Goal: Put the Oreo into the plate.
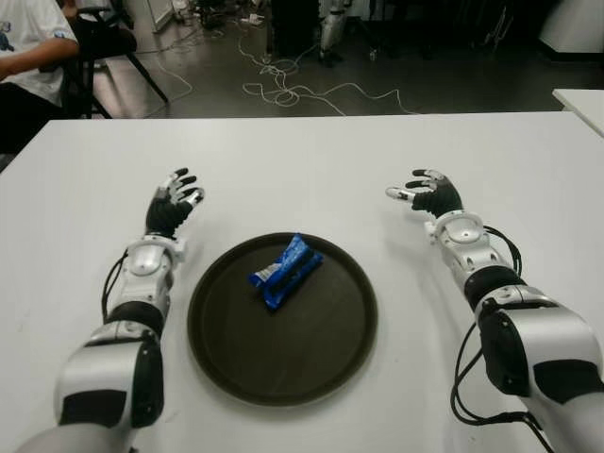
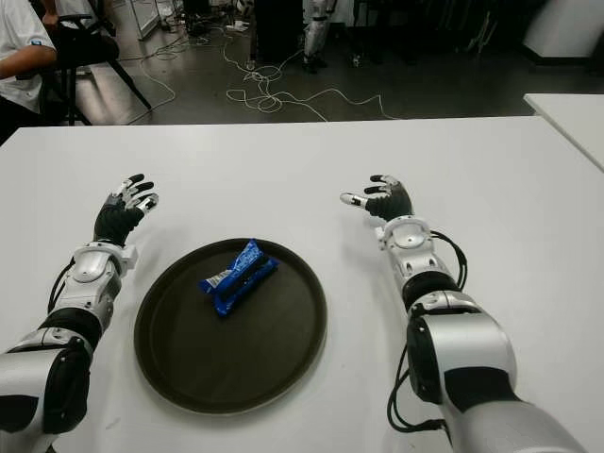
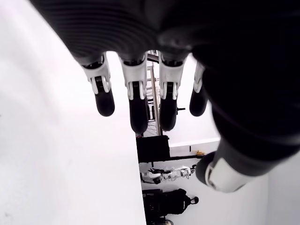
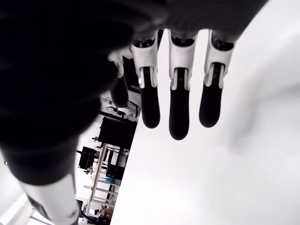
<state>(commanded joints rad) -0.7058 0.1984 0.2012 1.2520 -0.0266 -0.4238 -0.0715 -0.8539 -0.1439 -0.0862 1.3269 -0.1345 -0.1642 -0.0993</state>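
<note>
A blue Oreo packet (image 1: 286,270) lies inside the dark round plate (image 1: 236,359), in its far half, tilted diagonally. My left hand (image 1: 174,203) is over the white table to the left of the plate, fingers spread and holding nothing. Off to the plate's right, my right hand (image 1: 424,193) is also open and empty. In the left wrist view the fingers (image 3: 133,101) hang straight with bare table and the room past its edge behind them. The right wrist view shows extended fingers (image 4: 179,110) with nothing between them.
The white table (image 1: 311,170) stretches far beyond both hands. A seated person (image 1: 28,47) is at the far left corner. Cables (image 1: 283,85) lie on the floor behind the table. Another table's corner (image 1: 585,104) shows at the far right.
</note>
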